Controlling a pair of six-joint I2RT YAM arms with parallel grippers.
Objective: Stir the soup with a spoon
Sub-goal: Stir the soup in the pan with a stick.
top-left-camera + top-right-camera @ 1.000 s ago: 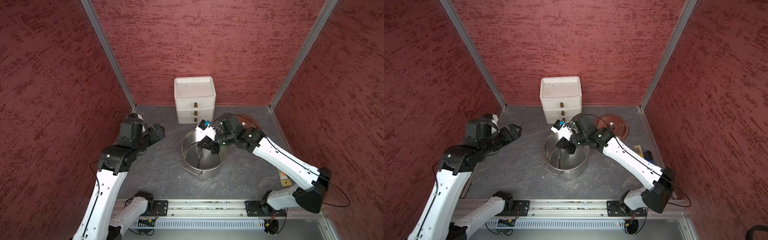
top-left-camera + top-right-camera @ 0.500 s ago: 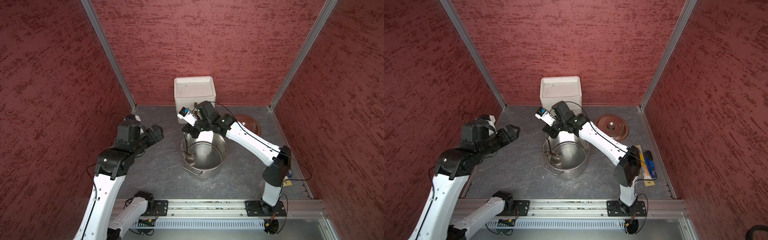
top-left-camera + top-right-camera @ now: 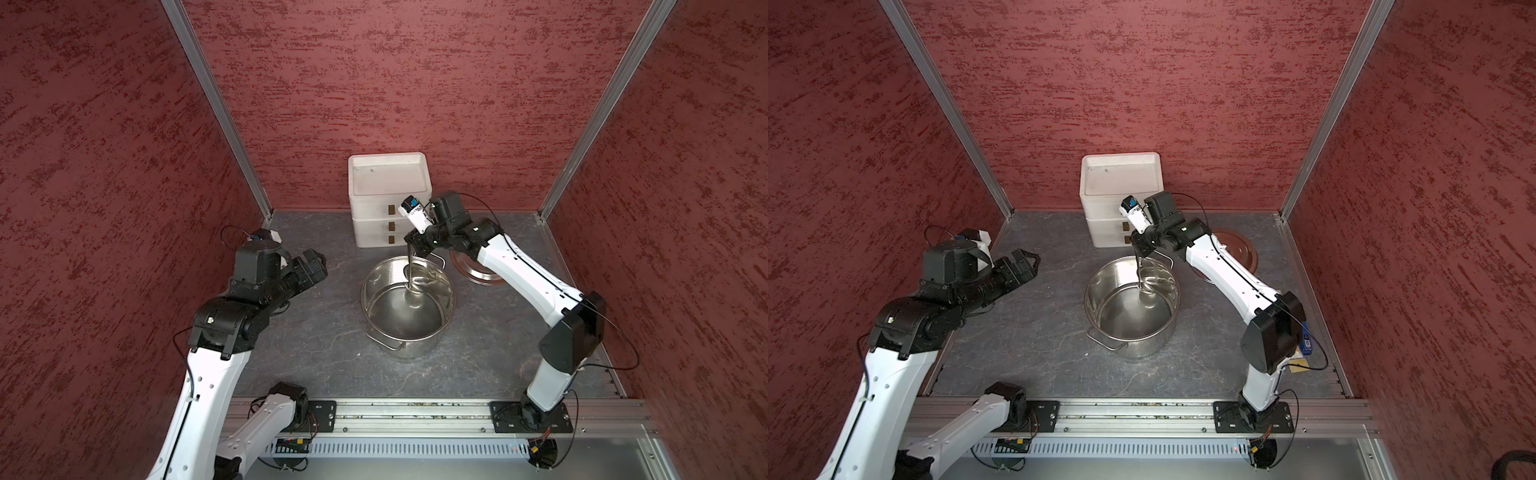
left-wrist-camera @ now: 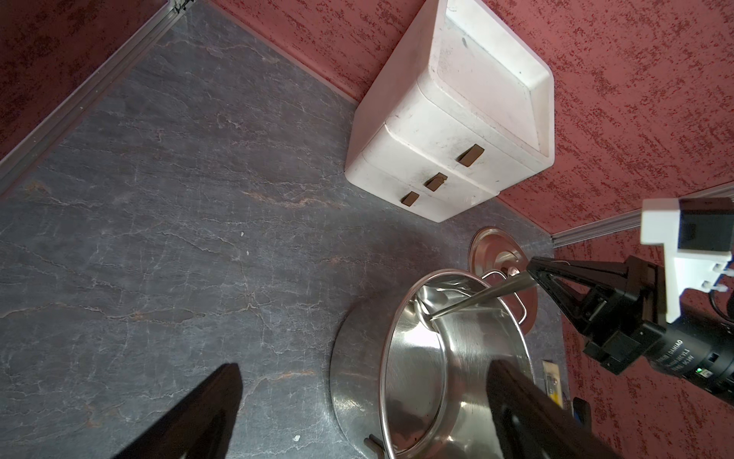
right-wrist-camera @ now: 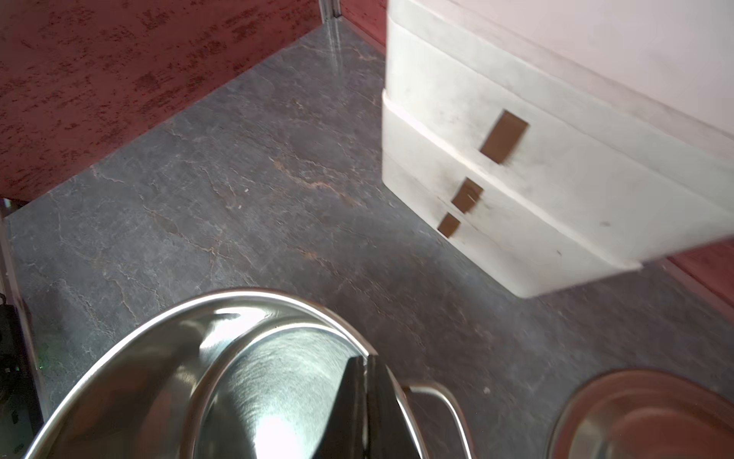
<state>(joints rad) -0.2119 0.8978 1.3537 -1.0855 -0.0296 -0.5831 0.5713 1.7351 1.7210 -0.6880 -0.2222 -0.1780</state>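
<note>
The right gripper [image 3: 411,244], just above the frame's centre, has its jaws pinched on the handle top of the spoon [image 3: 409,272]. The spoon hangs nearly upright into the steel pot [image 3: 415,349], close to its upper rim. Among the reflections I cannot tell whether its bowl meets any liquid. A round metal lid [image 3: 473,274] lies just right of the pot, and a white three-drawer box [image 3: 388,195] stands above it against the back wall. The left gripper [image 3: 318,266], jaws spread and empty, hovers centre left, well apart from the pot. The tabletop [image 3: 311,332] is dark grey veined slate. Textured red walls [image 3: 374,83] with aluminium corner posts [image 3: 216,108] enclose it, and an aluminium rail [image 3: 415,415] runs along the bottom.
</note>
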